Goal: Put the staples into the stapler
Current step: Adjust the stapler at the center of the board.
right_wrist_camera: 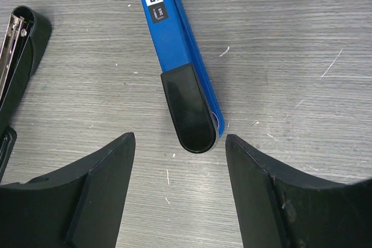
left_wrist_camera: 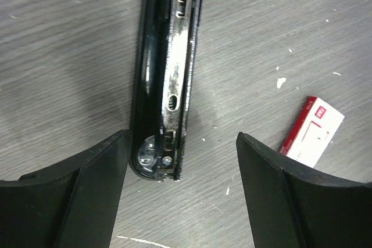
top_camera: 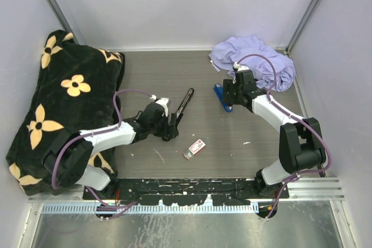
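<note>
black stapler [left_wrist_camera: 165, 85] open (left wrist), staples [left_wrist_camera: 314, 132] beside

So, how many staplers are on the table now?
2. A black stapler, opened, lies by the left hand; a blue stapler lies at the right hand, near the purple cloth. The cloth or blanket may hide more.

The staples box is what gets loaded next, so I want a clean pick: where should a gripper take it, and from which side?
Probably from straight above, jaws closing across the short width of the staples box, pinching its two long sides. It lies flat on the table, apart from the black stapler, so both long sides are free.
</note>
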Robot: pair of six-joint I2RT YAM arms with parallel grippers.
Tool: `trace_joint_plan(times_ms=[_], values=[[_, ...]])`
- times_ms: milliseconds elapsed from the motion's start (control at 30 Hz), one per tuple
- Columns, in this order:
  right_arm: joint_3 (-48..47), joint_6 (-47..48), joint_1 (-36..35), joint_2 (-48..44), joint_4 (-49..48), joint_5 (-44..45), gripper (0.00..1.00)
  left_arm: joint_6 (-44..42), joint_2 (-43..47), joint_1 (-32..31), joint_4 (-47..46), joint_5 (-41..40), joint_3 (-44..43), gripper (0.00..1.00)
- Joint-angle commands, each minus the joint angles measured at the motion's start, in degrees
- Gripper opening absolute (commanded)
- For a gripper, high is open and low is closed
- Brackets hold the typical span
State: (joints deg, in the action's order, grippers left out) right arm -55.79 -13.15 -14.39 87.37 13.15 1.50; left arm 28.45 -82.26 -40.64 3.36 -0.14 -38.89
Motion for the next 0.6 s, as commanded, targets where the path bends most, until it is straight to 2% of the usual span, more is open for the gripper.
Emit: trace_joint_plan(times_ms=[0,300,433,567], values=[[-2.4,1.3,0.2,-0.2,-0.2,-0.7,0.69,1.4,-1.0,-0.1,-2.2,7.5,-2.2,0.76],[-2.9,1.8,0.2,0.3,0.0,1.0,0.69,1.9,-3.4,-1.4,-7.2,16.1,-2.6,0.76],[-4.0,3.6,0.2,2.3,0.5,3.2,0.7,0.5,-1.4,-1.6,-4.6,11.3,-2.6,0.77],[-6.3,6.1,0.2,5.3,1.4,1.6,0.7,0.3,4.1,0.0,-3.3,5.2,-0.2,0.82]])
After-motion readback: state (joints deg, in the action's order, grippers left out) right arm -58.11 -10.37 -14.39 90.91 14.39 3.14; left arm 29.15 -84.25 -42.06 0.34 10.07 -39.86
